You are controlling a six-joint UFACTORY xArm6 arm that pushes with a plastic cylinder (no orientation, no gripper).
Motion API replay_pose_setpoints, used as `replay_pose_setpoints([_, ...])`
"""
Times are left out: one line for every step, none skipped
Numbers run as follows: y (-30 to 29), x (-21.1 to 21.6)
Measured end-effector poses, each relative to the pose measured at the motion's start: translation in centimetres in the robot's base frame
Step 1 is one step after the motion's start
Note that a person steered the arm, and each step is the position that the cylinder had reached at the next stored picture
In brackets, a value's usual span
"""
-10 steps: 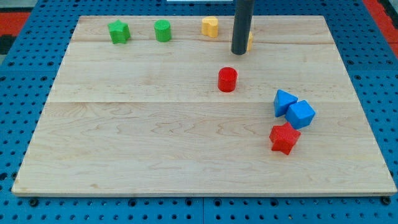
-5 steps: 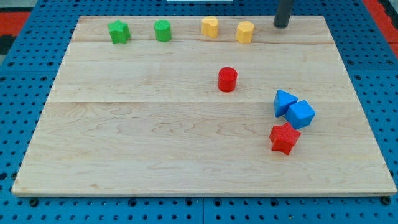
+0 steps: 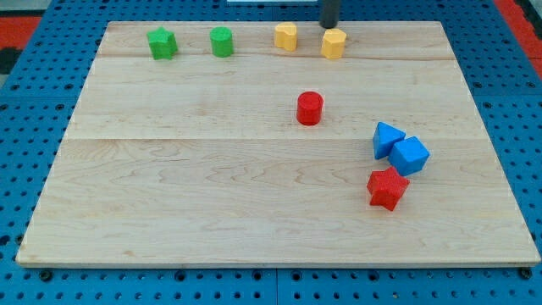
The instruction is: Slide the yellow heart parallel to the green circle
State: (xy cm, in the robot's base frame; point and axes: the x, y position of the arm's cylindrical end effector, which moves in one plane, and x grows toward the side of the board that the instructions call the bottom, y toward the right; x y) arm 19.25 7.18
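On the wooden surface (image 3: 254, 186), a row of blocks lines the view's top edge: a green star (image 3: 162, 43), a green circle (image 3: 222, 41), a yellow heart (image 3: 286, 36) just right of the circle, and a second yellow block (image 3: 334, 43). A red cylinder (image 3: 310, 108) stands mid-board, with two touching blue blocks (image 3: 400, 147) and a red star (image 3: 387, 188) toward the view's right. My tip (image 3: 329, 26), a bare rod tool that grasps nothing, sits at the view's top just above the second yellow block.

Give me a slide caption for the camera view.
My tip sits just behind the right yellow block, in a top row with the green circle.
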Motion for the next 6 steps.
replay_pose_setpoints([-2.3,0.1])
replay_pose_setpoints([-2.4,0.1])
replay_pose_setpoints([-2.4,0.1])
replay_pose_setpoints([-2.9,0.1])
replay_pose_setpoints([-4.1,0.3])
replay_pose_setpoints([-4.1,0.8])
